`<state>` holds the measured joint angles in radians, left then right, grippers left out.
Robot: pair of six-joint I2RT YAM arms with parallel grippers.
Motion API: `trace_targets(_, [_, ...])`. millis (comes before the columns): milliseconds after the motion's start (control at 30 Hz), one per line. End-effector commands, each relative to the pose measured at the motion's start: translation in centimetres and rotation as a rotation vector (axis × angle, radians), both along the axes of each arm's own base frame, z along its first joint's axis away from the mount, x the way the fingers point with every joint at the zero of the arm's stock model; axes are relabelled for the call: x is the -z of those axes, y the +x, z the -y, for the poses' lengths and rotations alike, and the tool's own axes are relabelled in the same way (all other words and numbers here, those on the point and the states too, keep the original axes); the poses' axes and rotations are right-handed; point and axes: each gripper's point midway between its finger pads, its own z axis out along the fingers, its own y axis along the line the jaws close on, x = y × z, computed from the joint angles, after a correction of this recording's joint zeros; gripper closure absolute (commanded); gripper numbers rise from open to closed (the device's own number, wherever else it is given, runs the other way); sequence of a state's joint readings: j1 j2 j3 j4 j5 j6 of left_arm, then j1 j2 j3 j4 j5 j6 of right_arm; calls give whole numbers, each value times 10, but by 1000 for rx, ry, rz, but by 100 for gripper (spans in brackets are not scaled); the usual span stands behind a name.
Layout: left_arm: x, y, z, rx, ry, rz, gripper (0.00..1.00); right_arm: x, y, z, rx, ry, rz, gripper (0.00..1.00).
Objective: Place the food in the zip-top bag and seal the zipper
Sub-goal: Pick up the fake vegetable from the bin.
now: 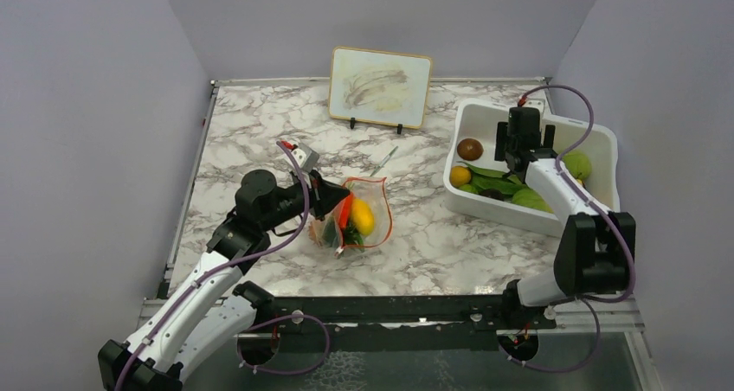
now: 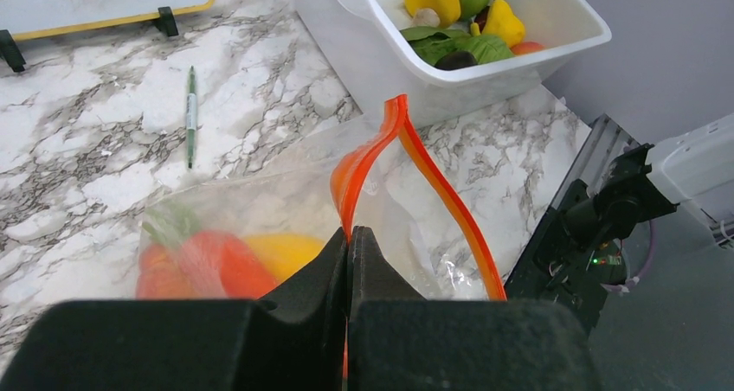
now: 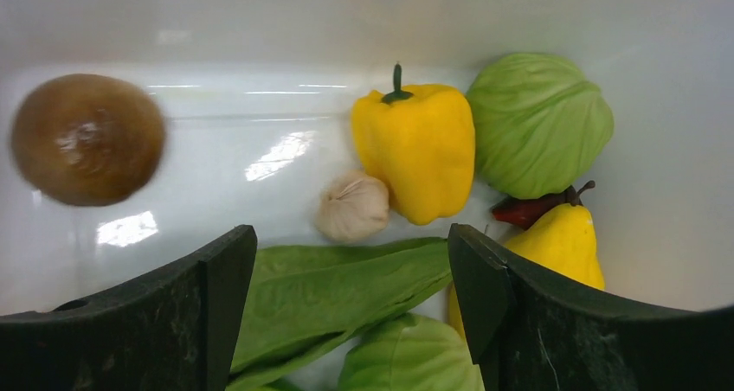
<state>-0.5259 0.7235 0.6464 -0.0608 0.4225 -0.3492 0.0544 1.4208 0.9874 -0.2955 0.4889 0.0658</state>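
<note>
The left gripper (image 2: 349, 235) has its fingers pressed together on the thin red-orange zipper strip (image 2: 450, 209) of the small clear plastic zip-top bag (image 2: 260, 205), pinching one lip so the mouth gapes upward. The bag sits mid-left on the marble-pattern table (image 1: 260, 131), well apart from the large white rectangular plastic bin (image 1: 498, 208). Some yellow and red-orange toy food (image 2: 221, 266) is already inside. The right gripper (image 3: 346, 240) hangs over the bin w/ fingers wide apart, holding nothing. Below it lie a yellow toy bell pepper (image 3: 415, 149), a pale garlic bulb (image 3: 350, 205), a round green cabbage (image 3: 538, 123) and flat green leaves (image 3: 346, 287).

Step in hand, prob.: pick the next piece. To do it well, the right gripper should centre on one item — the pepper looks easiest — and straddle its body, not the stem, clear of the garlic and cabbage crowding it. The left gripper should hold the strip high so the mouth doesn't collapse.
</note>
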Motion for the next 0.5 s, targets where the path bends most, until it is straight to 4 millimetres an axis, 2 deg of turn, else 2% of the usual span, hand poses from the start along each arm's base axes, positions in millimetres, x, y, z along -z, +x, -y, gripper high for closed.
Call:
trace_targets(0, [-2, -1, 4, 20, -3, 16, 100, 5, 14, 31, 111, -135, -2, 17])
trace_targets(200, [7, 2, 6, 19, 29, -6, 100, 26, 31, 45, 150, -162, -61, 14])
trace_targets(300, [11, 6, 6, 9, 40, -12, 100, 39, 37, 43, 133, -150, -76, 12])
trace_targets(467, [22, 12, 5, -11, 73, -34, 100, 49, 36, 66, 217, -201, -99, 10])
